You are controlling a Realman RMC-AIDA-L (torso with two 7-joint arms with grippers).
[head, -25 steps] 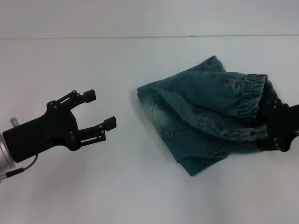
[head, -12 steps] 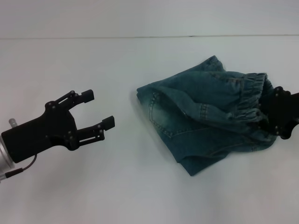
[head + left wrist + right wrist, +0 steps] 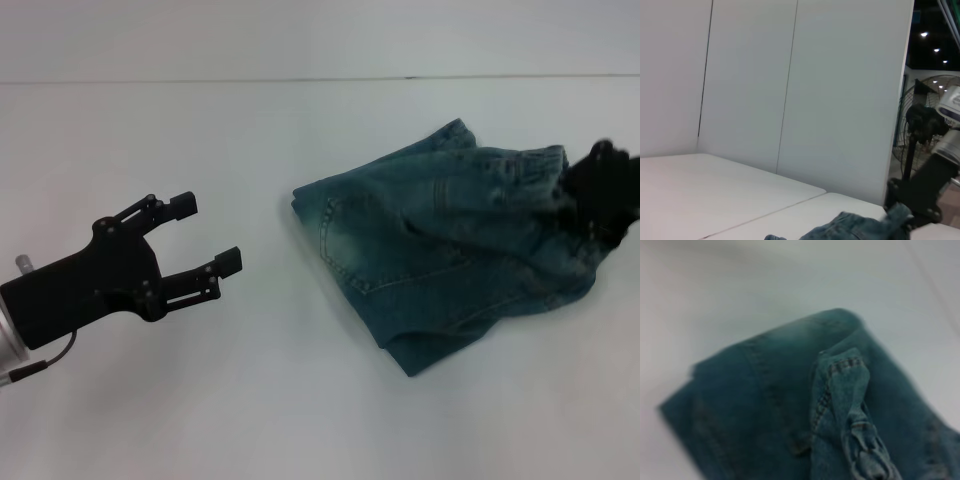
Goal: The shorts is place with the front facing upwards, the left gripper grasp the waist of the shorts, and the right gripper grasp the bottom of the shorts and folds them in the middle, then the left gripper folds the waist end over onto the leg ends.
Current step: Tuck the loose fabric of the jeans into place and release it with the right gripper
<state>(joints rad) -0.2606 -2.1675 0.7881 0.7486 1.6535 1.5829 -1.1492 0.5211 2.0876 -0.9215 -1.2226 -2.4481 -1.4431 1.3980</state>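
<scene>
Shorts (image 3: 440,250) bunched on the white table (image 3: 200,140), right of centre. Left gripper (image 3: 205,235) spread, holding nothing, well apart to their left. Right gripper (image 3: 600,195) against the far right edge (fingers blurred, probably pinching denim).

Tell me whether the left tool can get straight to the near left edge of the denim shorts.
Probably yes. The black two-finger left tool hangs open, pointing at the blue-green denim shorts, with only bare white table between. The black right tool is at the far side.
</scene>
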